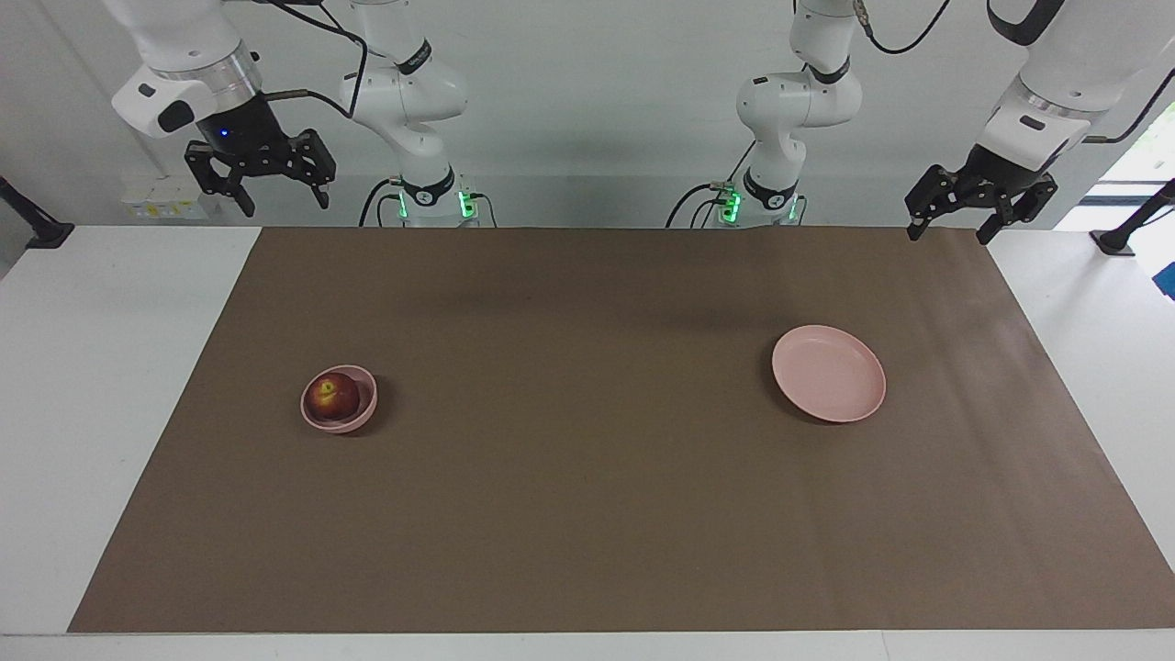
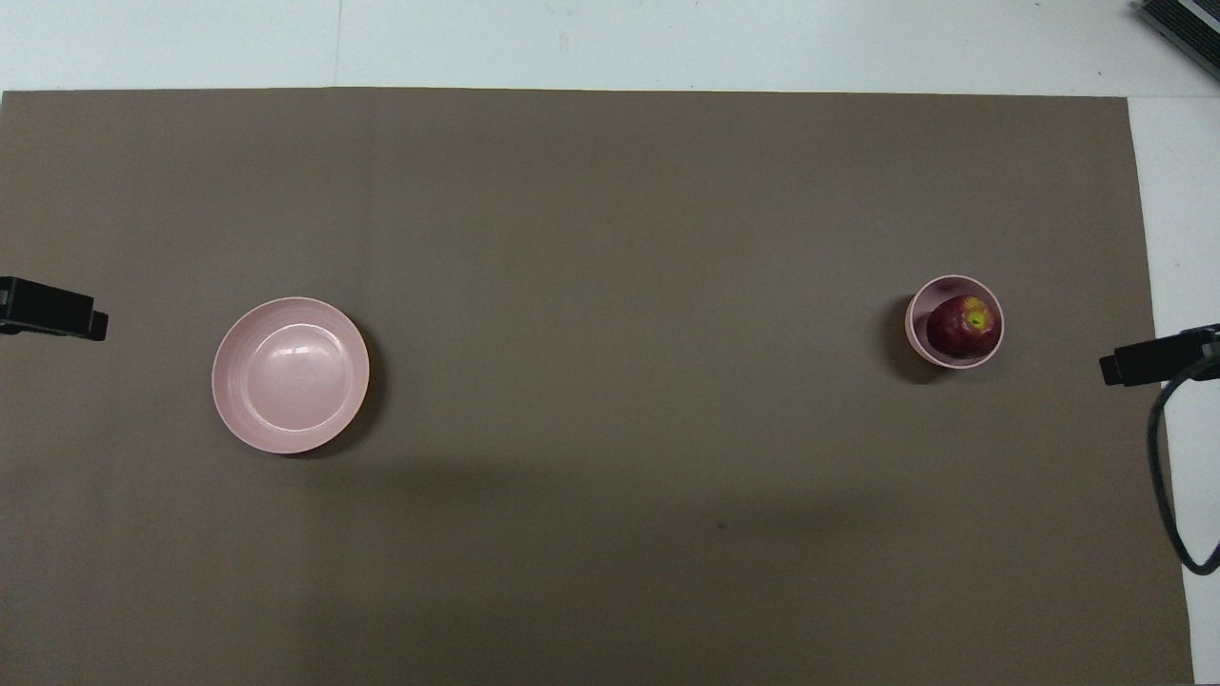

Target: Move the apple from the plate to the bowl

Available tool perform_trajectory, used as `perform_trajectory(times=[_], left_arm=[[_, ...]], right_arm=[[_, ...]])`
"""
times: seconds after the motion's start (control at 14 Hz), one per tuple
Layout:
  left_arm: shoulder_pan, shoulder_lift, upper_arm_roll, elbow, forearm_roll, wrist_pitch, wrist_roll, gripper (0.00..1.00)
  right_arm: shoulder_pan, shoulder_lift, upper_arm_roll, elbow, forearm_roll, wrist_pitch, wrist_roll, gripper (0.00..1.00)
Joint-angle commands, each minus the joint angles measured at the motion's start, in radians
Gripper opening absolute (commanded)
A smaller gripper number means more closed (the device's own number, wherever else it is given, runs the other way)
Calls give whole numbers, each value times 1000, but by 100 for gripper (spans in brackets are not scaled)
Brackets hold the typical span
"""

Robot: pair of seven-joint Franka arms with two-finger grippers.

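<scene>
Apple [image 1: 332, 396]: it lies in the bowl [image 1: 365, 413], stem dimple up.
Bowl: on the mat [image 1: 587, 514], well apart from the plate [image 1: 829, 374], toward the right arm's end.
Plate: on the mat, toward the left arm's end.
Right gripper [image 1: 280, 200]: raised, fingers wide apart, nothing held.
Left gripper [image 1: 948, 234]: raised over the mat's edge, fingers wide apart, nothing held.

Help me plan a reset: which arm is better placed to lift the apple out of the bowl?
Right. The apple sits in the bowl at the right arm's end of the table, and the right pincer hangs open above that end. The left pincer waits open at the plate's end.
</scene>
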Motion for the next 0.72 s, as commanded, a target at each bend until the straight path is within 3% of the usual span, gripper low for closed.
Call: perform_trajectory(times=[0.0,0.64], left_arm=[[-5,-21,2,-28,19,20,2,100],[-3,-21,2,-26,17,11,3,100]], right_arm=[[-10,-32,7,-35,4,13,21,100],[-10,-32,7,-37,4,8,21,100]])
